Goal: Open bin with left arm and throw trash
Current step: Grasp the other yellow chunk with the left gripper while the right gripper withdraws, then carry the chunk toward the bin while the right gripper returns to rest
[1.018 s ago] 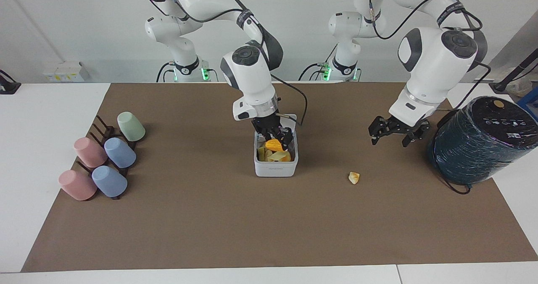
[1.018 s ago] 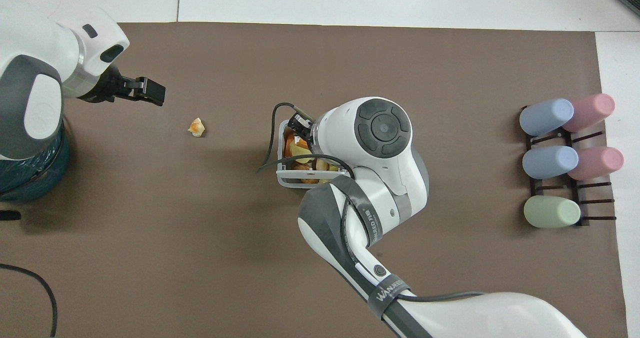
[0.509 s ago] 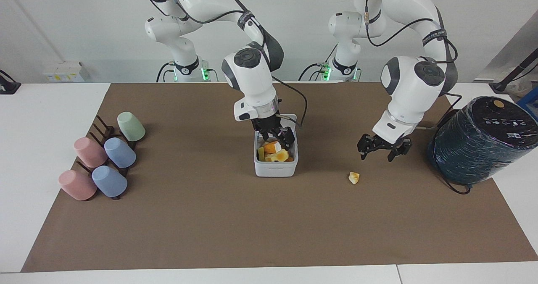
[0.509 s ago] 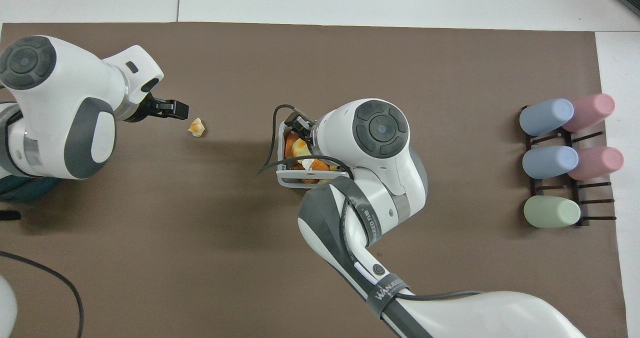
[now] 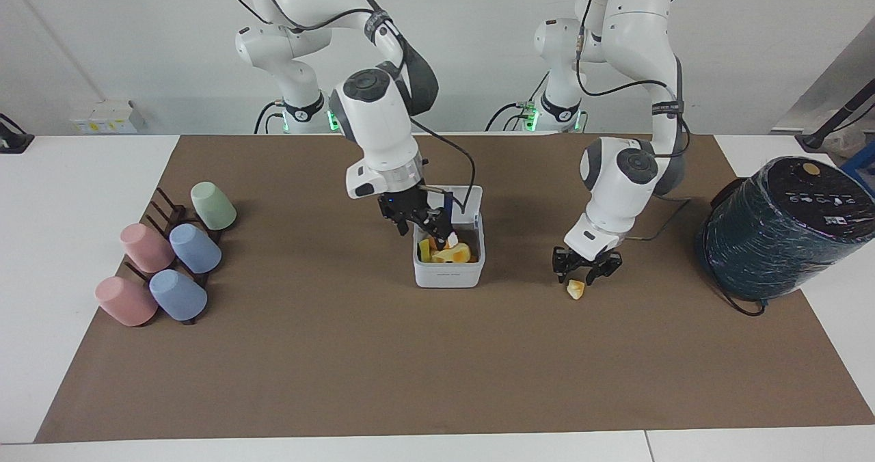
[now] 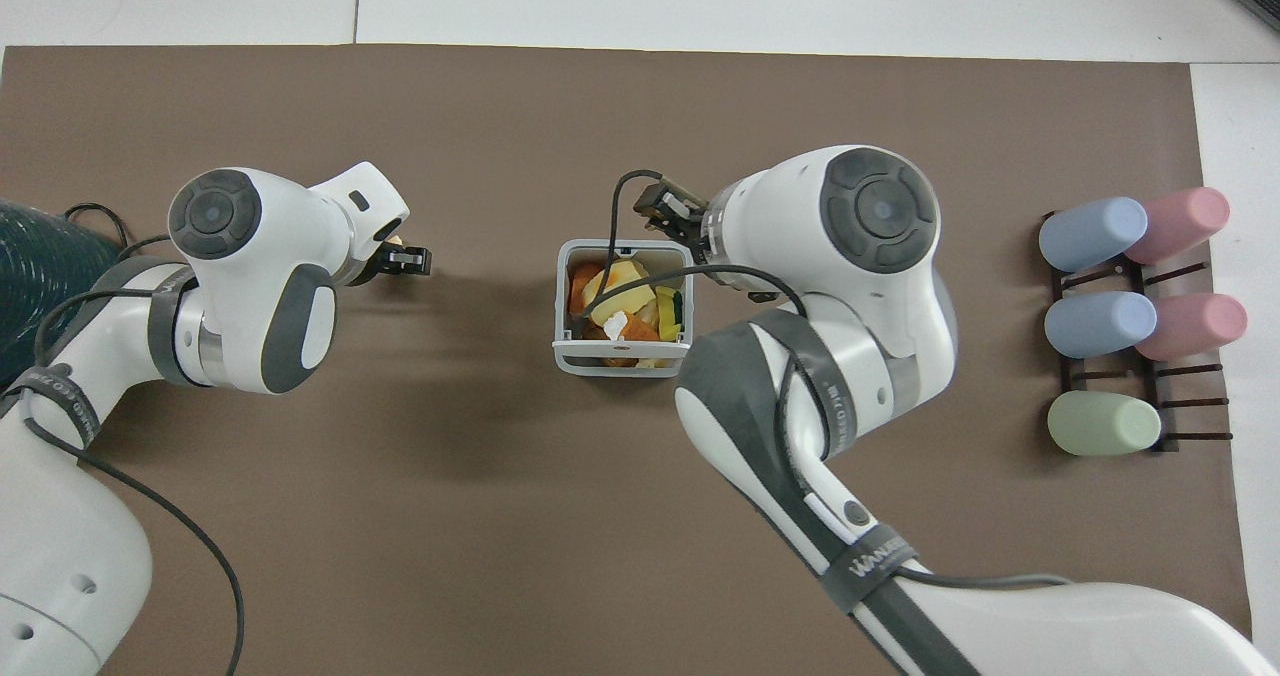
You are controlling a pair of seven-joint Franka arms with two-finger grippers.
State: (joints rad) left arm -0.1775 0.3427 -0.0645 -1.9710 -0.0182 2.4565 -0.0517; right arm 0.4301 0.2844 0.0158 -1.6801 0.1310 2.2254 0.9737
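Note:
The white bin (image 5: 448,275) stands mid-mat with its lid up on the side nearer the robots. Orange and pale yellow trash scraps (image 5: 451,251) fill it, and they also show in the overhead view (image 6: 620,301). One pale yellow-tan scrap (image 5: 576,289) lies on the mat beside the bin, toward the left arm's end. My left gripper (image 5: 586,274) is open, low over this scrap, fingers down on either side of it. In the overhead view the left gripper (image 6: 412,259) hides most of the scrap. My right gripper (image 5: 422,231) is open and empty over the bin's edge toward the right arm's end.
A large dark teal wrapped cylinder (image 5: 786,229) stands at the left arm's end of the mat. A dark rack with several pastel cups (image 5: 171,257) lies at the right arm's end. A cable trails from the right wrist over the bin's lid.
My left gripper has swung from beside the teal cylinder toward the bin and come down over the loose scrap. My right gripper let the orange wedge fall into the bin and moved off to its edge.

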